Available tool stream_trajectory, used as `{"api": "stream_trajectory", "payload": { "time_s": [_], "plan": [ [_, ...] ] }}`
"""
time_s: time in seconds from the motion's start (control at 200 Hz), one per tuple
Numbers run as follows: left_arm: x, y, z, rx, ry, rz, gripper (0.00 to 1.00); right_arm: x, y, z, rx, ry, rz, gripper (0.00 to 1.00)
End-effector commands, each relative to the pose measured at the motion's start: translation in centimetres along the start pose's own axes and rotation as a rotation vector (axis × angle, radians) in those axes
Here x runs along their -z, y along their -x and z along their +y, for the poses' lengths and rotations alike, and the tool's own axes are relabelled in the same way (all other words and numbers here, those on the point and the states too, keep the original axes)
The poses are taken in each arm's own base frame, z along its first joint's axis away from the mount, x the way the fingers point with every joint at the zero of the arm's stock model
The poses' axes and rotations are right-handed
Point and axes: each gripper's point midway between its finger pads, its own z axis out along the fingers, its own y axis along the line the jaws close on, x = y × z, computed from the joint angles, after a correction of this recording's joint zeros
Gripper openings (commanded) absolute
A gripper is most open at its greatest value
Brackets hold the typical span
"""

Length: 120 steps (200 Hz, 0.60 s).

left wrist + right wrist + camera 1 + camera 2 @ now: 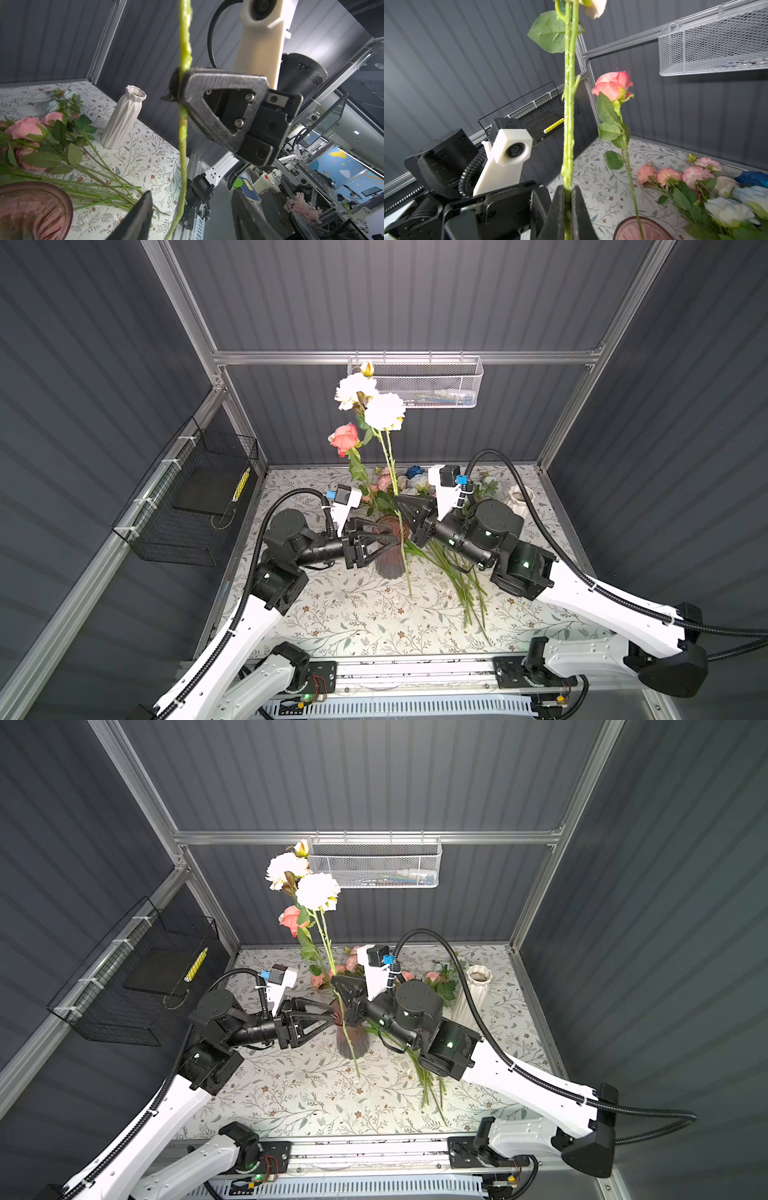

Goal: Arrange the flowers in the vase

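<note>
The setting is a robotics lab, with the work done inside an enclosed test cell. Grey ribbed wall panels point(395, 294) sit in an aluminium frame point(407, 357) around a worktop point(353, 614) covered with a leaf-printed sheet. A left arm point(249, 622) and a right arm point(602, 605), white with black joints and corrugated cable conduits, are mounted on a rail point(415, 670) at the front edge. A white mesh basket point(436, 383) and a black wire basket point(178, 506) hang on the walls. Past the cell, the left wrist view shows screens point(329, 120), more machinery and a blue wall point(349, 166) painted with clouds and stars.
</note>
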Motion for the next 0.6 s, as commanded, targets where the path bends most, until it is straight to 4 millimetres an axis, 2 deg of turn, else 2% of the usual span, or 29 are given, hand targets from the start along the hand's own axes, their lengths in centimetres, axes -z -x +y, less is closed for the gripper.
{"api": "stream_trajectory", "payload": {
  "time_s": [0.0, 0.215, 0.3, 0.39, 0.43, 0.545, 0.595],
  "plan": [
    [-0.2, 0.7, -0.8, -0.054, -0.018, 0.011, 0.56, 0.0, 2.5, 2.1, -0.032, 0.085, -0.061, 0.03],
    [-0.6, 1.2, -0.2, -0.072, 0.001, 0.019, 0.37, -0.5, 2.0, 2.7, -0.057, 0.112, -0.044, 0.03],
    [-0.8, 1.4, 0.0, -0.079, 0.01, 0.022, 0.24, -0.5, 1.9, 2.8, -0.062, 0.118, -0.041, 0.04],
    [-0.7, 2.1, 0.3, -0.102, 0.047, 0.008, 0.0, -0.4, 1.6, 2.6, -0.063, 0.113, -0.033, 0.06],
    [-0.5, 2.4, 0.4, -0.114, 0.073, -0.002, 0.0, -0.3, 1.6, 2.4, -0.06, 0.104, -0.033, 0.1],
    [0.0, 3.8, 0.9, -0.18, 0.158, -0.048, 0.0, 1.2, 2.2, 1.5, -0.041, 0.061, -0.07, 0.35],
    [0.3, 4.7, 1.2, -0.217, 0.205, -0.077, 0.0, 2.3, 2.6, 0.9, -0.028, 0.032, -0.095, 0.38]
  ]
}}
